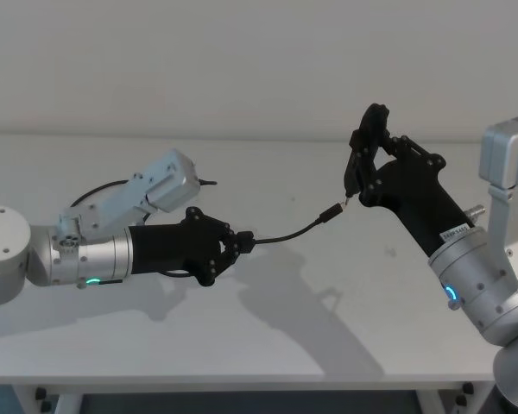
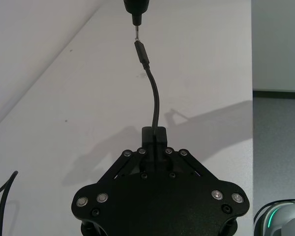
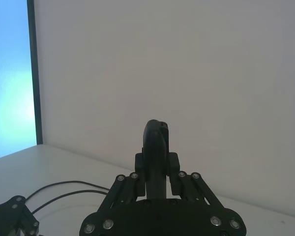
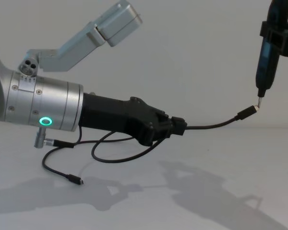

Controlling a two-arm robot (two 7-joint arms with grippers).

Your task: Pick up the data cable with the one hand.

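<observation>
Held up above the table, the data cable (image 4: 216, 125) is pinched near one end by the left gripper (image 4: 178, 126) — fingers pressed together on it, the short stretch beyond arching forward to a plug (image 1: 331, 212) with a metal tip. Behind the gripper the rest of the cable droops in loops under the silver wrist (image 4: 43, 112), and its other plug (image 4: 73, 179) lies on the white table (image 1: 268, 336). Right at the front plug's tip sits the thin metal tip of a dark pen-like tool held in the right gripper (image 1: 351, 195) — touching or just beside, I can't tell.
</observation>
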